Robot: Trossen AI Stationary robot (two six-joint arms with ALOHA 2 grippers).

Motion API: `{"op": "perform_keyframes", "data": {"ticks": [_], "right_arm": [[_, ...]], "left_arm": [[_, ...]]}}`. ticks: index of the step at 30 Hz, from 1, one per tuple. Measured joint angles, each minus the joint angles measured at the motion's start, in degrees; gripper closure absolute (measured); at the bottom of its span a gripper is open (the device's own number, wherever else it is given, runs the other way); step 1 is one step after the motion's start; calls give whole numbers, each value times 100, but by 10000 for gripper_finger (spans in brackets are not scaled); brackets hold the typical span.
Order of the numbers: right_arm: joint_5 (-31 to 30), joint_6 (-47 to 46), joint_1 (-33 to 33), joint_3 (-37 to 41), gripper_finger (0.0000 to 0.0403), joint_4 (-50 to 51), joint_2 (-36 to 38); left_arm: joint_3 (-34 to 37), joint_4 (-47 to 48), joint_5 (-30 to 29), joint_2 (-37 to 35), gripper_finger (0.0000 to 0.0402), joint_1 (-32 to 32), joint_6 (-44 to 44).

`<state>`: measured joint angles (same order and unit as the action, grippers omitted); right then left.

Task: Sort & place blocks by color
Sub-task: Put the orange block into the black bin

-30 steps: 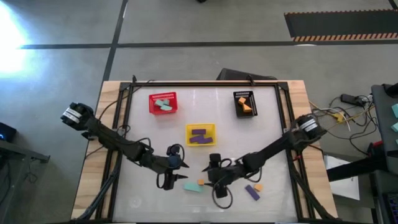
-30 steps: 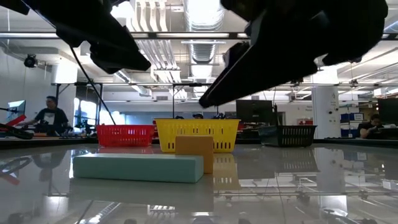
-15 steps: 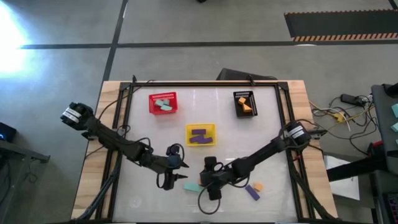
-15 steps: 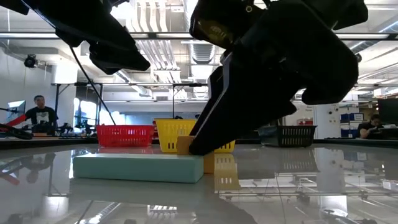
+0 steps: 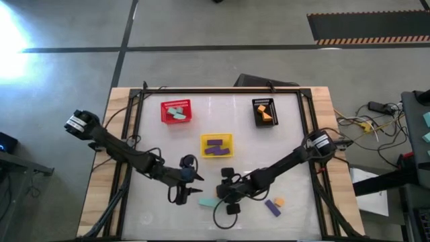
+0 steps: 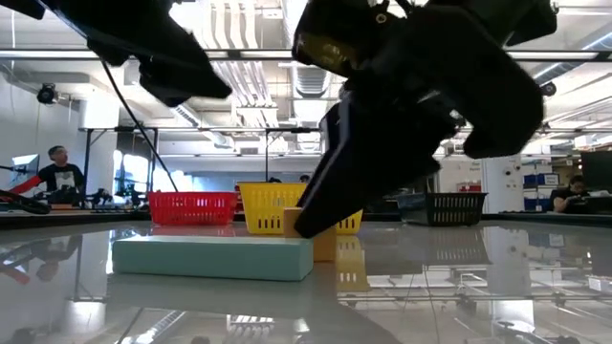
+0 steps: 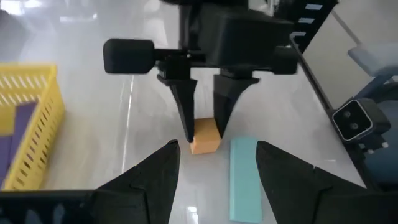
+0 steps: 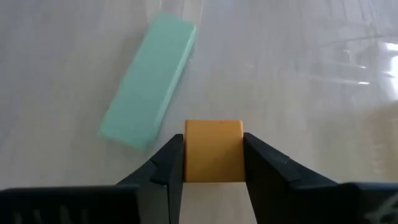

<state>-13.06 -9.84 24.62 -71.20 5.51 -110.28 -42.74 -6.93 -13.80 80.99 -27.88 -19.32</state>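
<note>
A small orange block (image 8: 213,149) stands on the white table between the fingers of my right gripper (image 8: 213,142), which is shut on it near the table's front middle (image 5: 222,195). Just beside it lies a long teal block (image 8: 149,87), flat on the table (image 6: 210,258). My left gripper (image 7: 216,158) hangs open a little to the left of both blocks (image 5: 193,195), above the table and holding nothing. A purple block (image 5: 272,207) and a small orange block (image 5: 279,201) lie to the right. My right gripper pinches the orange block by two opposite sides (image 8: 189,155) between its two fingers. The fingers slant down at it from the table's right side (image 7: 186,124). The block stands upright with its underside on the table (image 6: 325,256).
At the back stand a red basket (image 5: 176,111) with teal blocks, a yellow basket (image 5: 216,145) with purple blocks and a black basket (image 5: 263,111) with orange blocks. A dark frame (image 5: 222,89) runs round the table. People show in the room beyond (image 6: 59,177).
My right gripper has moved toward the table's left edge and down, tipping further downward, until its fingers stand around the orange block. The teal block has stayed where it was.
</note>
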Motion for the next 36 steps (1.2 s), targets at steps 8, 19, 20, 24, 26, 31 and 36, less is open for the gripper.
{"op": "perform_keyframes", "data": {"ticks": [8, 19, 20, 24, 26, 31, 36], "right_arm": [[-990, 91, -223, 2, 285, 2023, 1036], [-2849, -455, -2497, 750, 285, 3559, 2896], [-2796, -592, -2880, 907, 285, 3474, 3023], [-1694, -1152, -4525, 1619, 285, 2963, 3312], [-1114, -1254, -5200, 2008, 285, 2389, 3367], [-450, -1285, -6009, 2591, 285, 1209, 3399], [-492, -1312, -6078, 2605, 285, 1220, 3329]], "left_arm": [[0, 126, -398, -850, 206, 3, 1487], [245, 163, -1681, -1905, 206, 13, 2422], [254, 160, -1686, -1939, 206, 13, 2418], [301, 154, -1687, -2028, 206, 2, 2410], [344, 146, -1687, -2030, 206, 2, 2410], [464, 148, -1687, -2019, 206, 2, 2410], [498, 141, -1687, -2028, 206, 4, 2409]]}}
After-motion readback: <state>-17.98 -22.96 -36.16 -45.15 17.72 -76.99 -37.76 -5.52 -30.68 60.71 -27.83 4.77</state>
